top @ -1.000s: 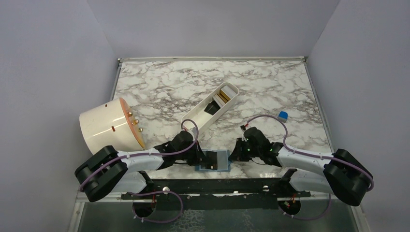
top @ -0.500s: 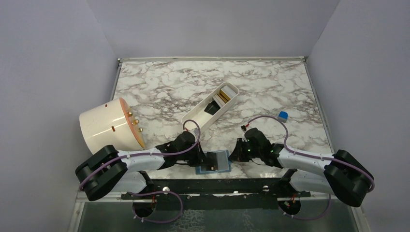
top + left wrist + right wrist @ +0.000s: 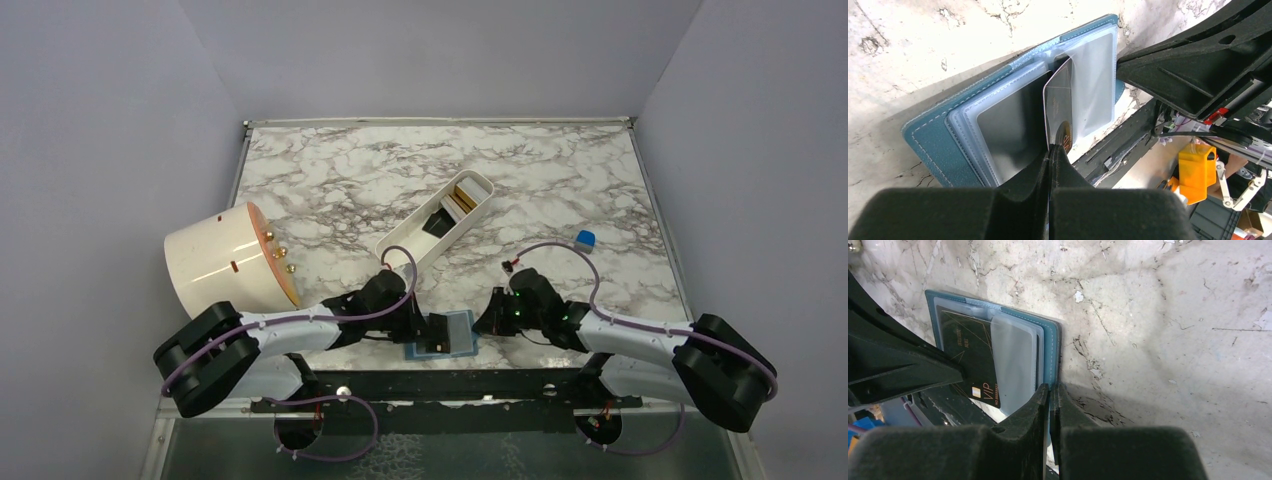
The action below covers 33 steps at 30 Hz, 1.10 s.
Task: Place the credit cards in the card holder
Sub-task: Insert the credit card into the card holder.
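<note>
The teal card holder point(image 3: 455, 335) lies open at the table's near edge, clear pockets point(image 3: 1003, 122) facing up. My left gripper point(image 3: 1050, 148) is shut on the near end of a black "VIP" credit card point(image 3: 968, 352). The card's far end sits in a clear pocket of the card holder point(image 3: 933, 140). My right gripper point(image 3: 1050, 387) is shut on the card holder's teal right edge point(image 3: 1052, 347). In the top view the left gripper point(image 3: 420, 326) and right gripper point(image 3: 483, 322) flank the holder. More credit cards, black point(image 3: 437, 222) and gold point(image 3: 463, 203), stand in a white tray.
The long white tray point(image 3: 400, 243) lies diagonally behind the holder. A large white cylinder point(image 3: 225, 258) lies on its side at the left. A small blue cube point(image 3: 585, 238) sits at the right. The black rail of the arm bases point(image 3: 440, 382) runs just past the table edge.
Hardly anything: both arms have shifted very slightly, with the card and the holder still gripped.
</note>
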Each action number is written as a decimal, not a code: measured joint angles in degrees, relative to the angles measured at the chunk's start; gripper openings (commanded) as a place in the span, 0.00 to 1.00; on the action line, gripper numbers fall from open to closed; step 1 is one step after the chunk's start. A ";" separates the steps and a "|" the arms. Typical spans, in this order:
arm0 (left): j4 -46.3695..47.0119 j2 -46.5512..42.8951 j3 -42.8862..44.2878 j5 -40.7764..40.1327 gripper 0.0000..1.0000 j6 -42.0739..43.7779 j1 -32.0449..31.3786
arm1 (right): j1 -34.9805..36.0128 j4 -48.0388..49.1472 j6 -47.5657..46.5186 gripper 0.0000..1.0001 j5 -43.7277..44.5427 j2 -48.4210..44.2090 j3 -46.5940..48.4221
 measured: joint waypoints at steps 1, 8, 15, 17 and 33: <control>-0.02 -0.20 -0.02 0.00 0.00 0.13 0.00 | 0.04 0.13 0.11 0.06 0.02 -0.07 -0.11; 0.98 -1.01 -0.96 0.17 0.00 0.48 0.02 | 0.13 1.14 1.57 0.05 0.26 -0.72 -1.05; 5.03 -1.25 -3.15 2.08 0.00 0.15 0.20 | 0.20 1.46 2.82 0.05 0.59 -1.09 -1.51; 5.64 -1.25 -3.32 2.43 0.00 -0.07 0.20 | 0.39 1.49 3.32 0.04 0.85 -1.33 -1.66; 8.41 -2.38 -6.27 2.99 0.00 -3.45 0.15 | 2.05 2.21 10.82 0.04 0.31 -7.37 -6.56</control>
